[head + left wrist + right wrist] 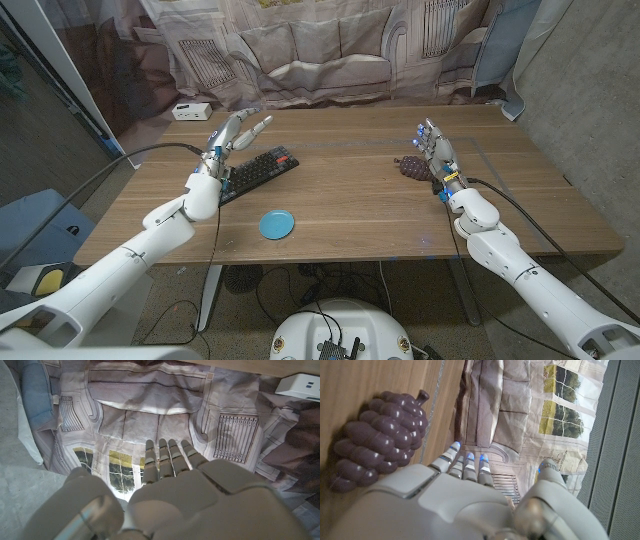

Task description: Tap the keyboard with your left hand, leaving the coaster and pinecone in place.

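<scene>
Step in hand was the approach: your left robot hand [238, 133] hovered, fingers spread and empty, above the far end of the black rectangular keyboard [257, 171] on the wooden table [350, 215]. The next move called for a straight descent — clear of the round blue coaster [277, 224].

From my feed, the wooden worktop [350, 215] stands before a hanging backdrop [320, 50] printed with a sofa and windows. I see grey concrete wall [590, 110] right, cables [300, 290] underneath.
</scene>
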`<state>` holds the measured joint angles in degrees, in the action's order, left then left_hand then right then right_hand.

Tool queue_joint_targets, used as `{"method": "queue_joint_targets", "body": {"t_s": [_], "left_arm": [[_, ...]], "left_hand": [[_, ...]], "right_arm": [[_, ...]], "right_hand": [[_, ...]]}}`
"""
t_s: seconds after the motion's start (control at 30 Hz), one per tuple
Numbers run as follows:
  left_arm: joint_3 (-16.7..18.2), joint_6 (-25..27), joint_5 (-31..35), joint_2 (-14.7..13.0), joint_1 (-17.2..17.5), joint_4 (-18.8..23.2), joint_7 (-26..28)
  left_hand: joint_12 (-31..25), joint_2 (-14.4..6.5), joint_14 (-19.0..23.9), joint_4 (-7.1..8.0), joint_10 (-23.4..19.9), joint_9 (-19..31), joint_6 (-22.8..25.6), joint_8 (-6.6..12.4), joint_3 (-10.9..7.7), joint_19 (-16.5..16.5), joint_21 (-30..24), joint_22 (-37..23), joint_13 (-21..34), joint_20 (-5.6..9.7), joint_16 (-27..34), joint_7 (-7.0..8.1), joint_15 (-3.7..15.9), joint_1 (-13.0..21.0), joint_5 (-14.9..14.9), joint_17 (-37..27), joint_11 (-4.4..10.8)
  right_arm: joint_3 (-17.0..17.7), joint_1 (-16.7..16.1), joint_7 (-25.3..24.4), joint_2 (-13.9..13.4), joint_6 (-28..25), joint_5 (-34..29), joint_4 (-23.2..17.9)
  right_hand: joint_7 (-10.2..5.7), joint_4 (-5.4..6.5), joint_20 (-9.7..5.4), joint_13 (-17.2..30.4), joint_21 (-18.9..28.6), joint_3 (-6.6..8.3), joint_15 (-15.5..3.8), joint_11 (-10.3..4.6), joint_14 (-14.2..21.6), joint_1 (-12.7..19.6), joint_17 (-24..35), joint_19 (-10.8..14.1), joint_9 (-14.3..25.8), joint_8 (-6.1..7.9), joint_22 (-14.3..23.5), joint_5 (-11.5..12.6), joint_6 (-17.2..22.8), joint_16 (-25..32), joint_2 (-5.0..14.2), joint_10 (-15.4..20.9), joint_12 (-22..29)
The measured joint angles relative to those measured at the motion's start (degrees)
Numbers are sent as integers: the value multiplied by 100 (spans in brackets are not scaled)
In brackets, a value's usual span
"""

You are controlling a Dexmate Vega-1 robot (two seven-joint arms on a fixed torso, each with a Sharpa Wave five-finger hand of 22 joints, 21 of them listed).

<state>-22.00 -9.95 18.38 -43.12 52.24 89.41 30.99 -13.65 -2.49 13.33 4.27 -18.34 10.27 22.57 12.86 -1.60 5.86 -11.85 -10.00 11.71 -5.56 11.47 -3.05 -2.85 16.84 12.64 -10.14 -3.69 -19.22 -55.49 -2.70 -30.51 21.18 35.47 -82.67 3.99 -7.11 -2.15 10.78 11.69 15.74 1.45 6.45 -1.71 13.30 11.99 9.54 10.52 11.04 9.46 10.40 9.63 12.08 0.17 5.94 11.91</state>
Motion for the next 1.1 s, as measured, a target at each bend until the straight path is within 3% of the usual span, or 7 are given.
{"method": "queue_joint_targets", "body": {"t_s": [0.13, 0.17, 0.3, 0.83, 1.1], "left_arm": [[0, 234, 82, 0, 0, 0, 14], [-48, 314, 97, -96, 0, 192, 7], [-66, 553, 146, -150, 0, 303, -51], [-234, 1533, 459, -495, -142, 888, -498], [-289, 1920, 628, -563, -204, 982, -814]], "left_hand": [[38, 0, -100, 0, 60, 0, 119, 0, 0, -82, 31, 0, 0, -82, -56, 38, -99, 0, 0, 0, -9], [56, 0, -126, 0, 104, 0, 142, 0, 0, -112, 51, 0, 0, -111, -68, 62, -118, 0, 0, 0, -15], [91, 0, -196, -24, 191, 0, 288, 3, 24, -178, 65, 0, 1, -176, -90, 58, -149, 0, -44, -13, -15], [118, 53, -402, 80, 373, 0, 1279, 200, 175, -342, 65, -29, 1, -337, -90, -179, -131, -207, -44, -14, 43], [158, 84, -489, 124, 485, -1, 1584, 245, 254, -437, 93, -28, 1, -387, -90, -279, -95, -297, -44, -14, 94]], "right_arm": [[15, -34, 0, -13, 0, 0, -26], [18, -48, -22, -16, -1, 10, -36], [39, -95, -45, -31, -3, 12, -69], [99, -279, -179, -67, -4, 21, -202], [132, -366, -202, -89, -4, 24, -272]], "right_hand": [[0, 0, 22, 0, 0, 0, 19, 0, 18, 0, 0, 22, 0, 0, 0, 0, 0, 0, 0, 0, 0], [0, 0, 31, 0, 0, 0, 19, 0, 18, 0, 0, 31, 0, 0, 0, 0, 0, 0, 0, 0, 0], [-21, 0, 31, 0, 0, 0, 19, 0, 18, 0, 0, 31, 0, 0, 0, 0, 21, 0, 0, 0, 0], [-31, 0, 52, 0, 0, 0, 49, 0, 49, 0, 0, 51, 0, 0, 0, 0, 31, 0, 0, 0, 0], [-31, 0, 62, 0, 0, 0, 49, -32, 48, 0, 0, 61, 0, 0, 0, 0, 31, 0, 0, 31, 0]]}}
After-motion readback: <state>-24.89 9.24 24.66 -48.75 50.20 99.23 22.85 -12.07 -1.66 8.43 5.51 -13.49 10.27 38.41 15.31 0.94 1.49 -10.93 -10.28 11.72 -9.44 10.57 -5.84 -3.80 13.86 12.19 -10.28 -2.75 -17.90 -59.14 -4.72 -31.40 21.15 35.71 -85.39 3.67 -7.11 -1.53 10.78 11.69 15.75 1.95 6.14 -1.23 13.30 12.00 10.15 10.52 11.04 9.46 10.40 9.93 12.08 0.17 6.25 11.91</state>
